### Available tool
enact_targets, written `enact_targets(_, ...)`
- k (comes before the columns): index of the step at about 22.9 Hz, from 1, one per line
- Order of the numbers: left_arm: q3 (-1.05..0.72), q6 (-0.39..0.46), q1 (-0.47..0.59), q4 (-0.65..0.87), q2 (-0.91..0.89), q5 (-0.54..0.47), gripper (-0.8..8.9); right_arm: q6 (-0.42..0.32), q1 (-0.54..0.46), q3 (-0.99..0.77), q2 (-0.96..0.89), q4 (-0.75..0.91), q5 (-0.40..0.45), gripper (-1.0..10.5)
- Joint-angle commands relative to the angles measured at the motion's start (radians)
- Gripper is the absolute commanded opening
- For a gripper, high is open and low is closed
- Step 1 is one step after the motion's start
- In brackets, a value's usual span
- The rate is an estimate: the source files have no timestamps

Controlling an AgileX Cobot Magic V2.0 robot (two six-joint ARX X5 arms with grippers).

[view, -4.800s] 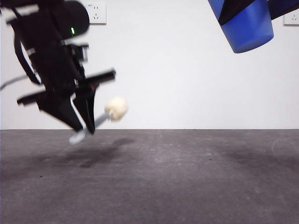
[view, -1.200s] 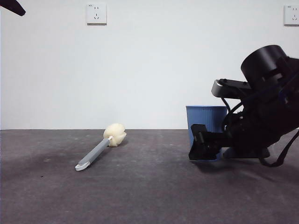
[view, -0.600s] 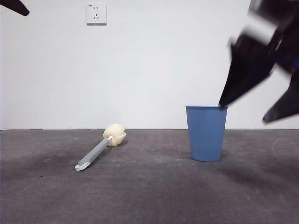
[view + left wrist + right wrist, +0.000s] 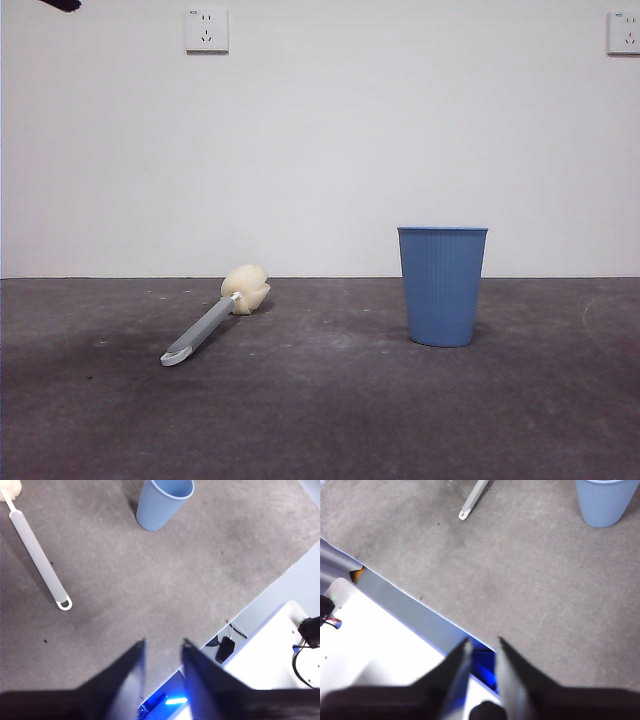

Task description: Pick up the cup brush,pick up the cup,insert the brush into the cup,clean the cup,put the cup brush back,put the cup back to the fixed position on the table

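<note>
Two white wall sockets (image 4: pixel 206 29) sit high on the pale wall behind the wide dark grey matte table (image 4: pixel 330 420), one at about 11 o'clock in the front view and the other at 2 o'clock. Nothing stands between the brush and the cup; bare table separates them.

The blue ribbed plastic cup (image 4: pixel 442 286) stands upright, mouth up, tapering to a narrower base, right of centre at about 3 o'clock in the front view. The cup brush (image 4: pixel 213 317), with a long slim grey-blue handle, white tip and cream-yellow lobed sponge head, lies flat on the table well apart from the cup, at about 9 o'clock. Its sponge head points toward the wall and its white tip toward the camera.

The front view shows only a black tip at the top left corner. The wrist views show what it cannot: the left gripper (image 4: pixel 162 652) is raised high above the table, jaws a narrow gap apart and holding nothing, with the cup and brush far below. The right gripper (image 4: pixel 481 650) is likewise high, jaws slightly parted and empty. Both wrist views also show the table's near edge and a white surface beyond it.
</note>
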Motion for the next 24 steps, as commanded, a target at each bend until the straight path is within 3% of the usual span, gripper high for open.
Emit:
enact_targets(1,-0.006,0.019,0.001,-0.002,-0.002,0.004,-0.04,0.039,0.003,-0.002,0.002,0.002,0.001,0.0)
enact_targets(21,-0.006,0.019,0.002,0.034,-0.002,-0.017,-0.04,0.043,0.002,-0.002,0.002,0.003,0.006,0.0)
enact_targets(24,-0.007,0.054,0.013,0.071,-0.027,-0.113,-0.04,0.043,0.002,-0.002,0.002,0.003,0.006,0.0)
